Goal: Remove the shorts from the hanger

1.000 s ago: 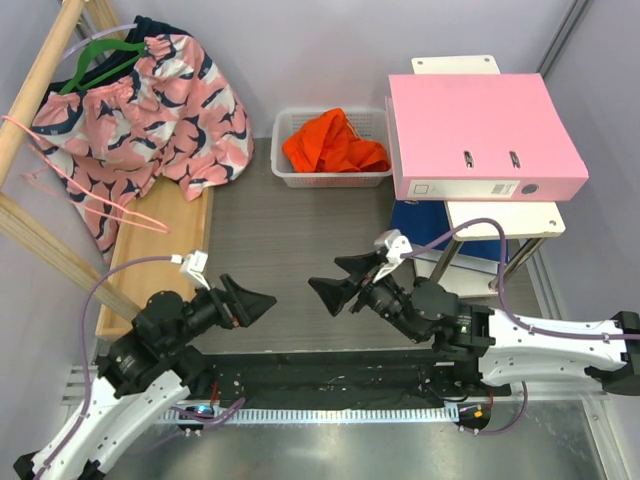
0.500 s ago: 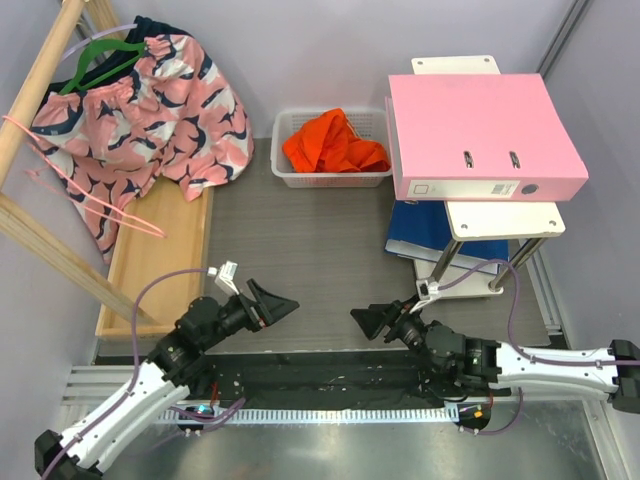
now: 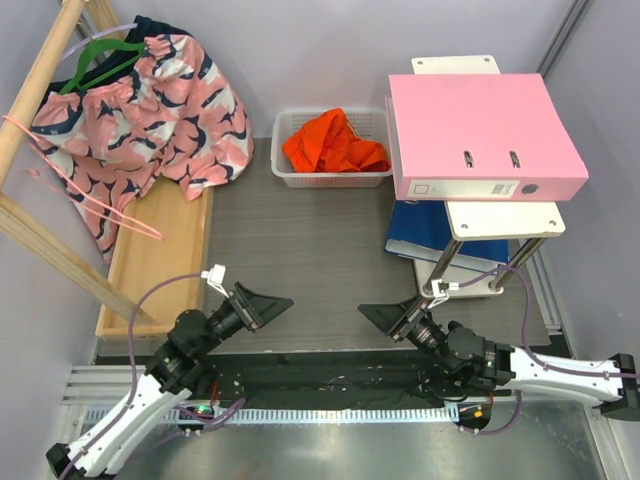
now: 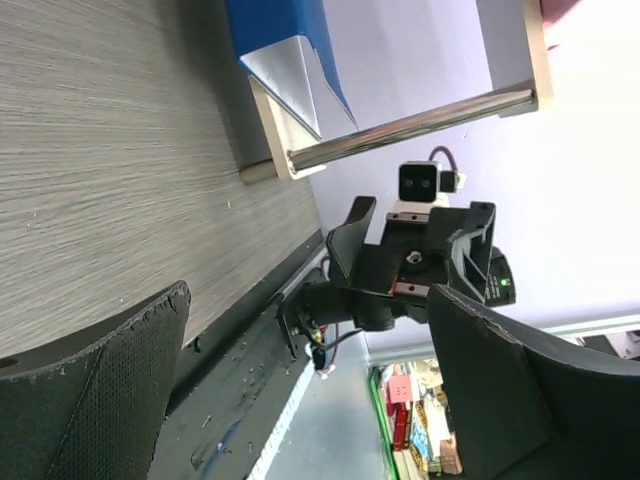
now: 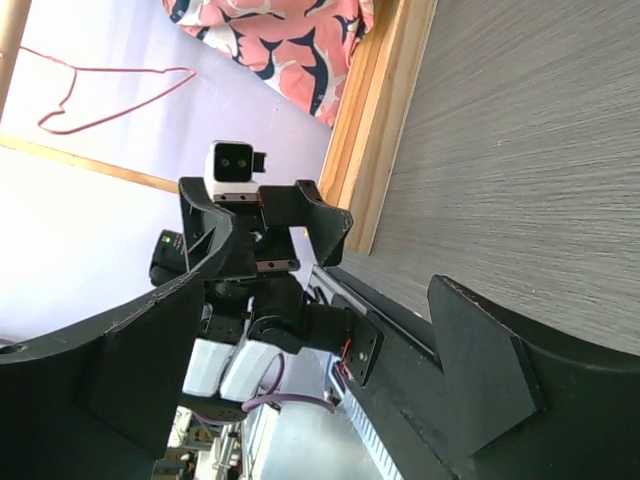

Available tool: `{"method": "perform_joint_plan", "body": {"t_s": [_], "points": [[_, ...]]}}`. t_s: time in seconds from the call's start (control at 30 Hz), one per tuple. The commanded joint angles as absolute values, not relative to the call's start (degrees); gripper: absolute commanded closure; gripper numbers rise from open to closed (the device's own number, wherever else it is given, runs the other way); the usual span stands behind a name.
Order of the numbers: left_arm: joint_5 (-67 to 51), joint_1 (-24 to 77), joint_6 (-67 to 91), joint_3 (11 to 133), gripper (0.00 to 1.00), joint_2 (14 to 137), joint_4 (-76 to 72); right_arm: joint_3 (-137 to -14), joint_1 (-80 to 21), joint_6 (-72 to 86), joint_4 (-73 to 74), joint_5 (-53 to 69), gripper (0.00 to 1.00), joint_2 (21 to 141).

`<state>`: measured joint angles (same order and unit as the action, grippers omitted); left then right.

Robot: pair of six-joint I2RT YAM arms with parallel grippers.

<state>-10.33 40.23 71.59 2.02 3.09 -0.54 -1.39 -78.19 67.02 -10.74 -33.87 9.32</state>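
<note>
- While both arms are folded low at the near edge, the left gripper (image 3: 268,303) and right gripper (image 3: 385,316) face each other, jaws spread wide, nothing held. Reads as a parked pose.
- Mid-distance: the shorts (image 3: 333,143) lie bunched in the white mesh basket (image 3: 330,181), well apart from either hanger. Task looks complete.
- Far left: the hanger (image 3: 128,222) dangles bare from the wooden rack (image 3: 40,70), probably by its hook; wire too thin to confirm.
- Above it, a patterned garment (image 3: 150,110) on a green hanger (image 3: 95,60).
</note>
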Motion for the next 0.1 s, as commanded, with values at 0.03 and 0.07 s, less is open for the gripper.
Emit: {"method": "perform_joint_plan", "body": {"t_s": [0.03,0.07], "points": [[-12.65,40.34,73.46,-3.34,0.00,-1.50,1.77,7.03,-78.13,65.66,-14.31,-33.05,0.00,8.18],[-15.09,40.43,74.69,-3.34,0.00,-0.45,-3.72,7.29,-78.13,63.39,-19.02,-29.83,0.00,7.74]]}}
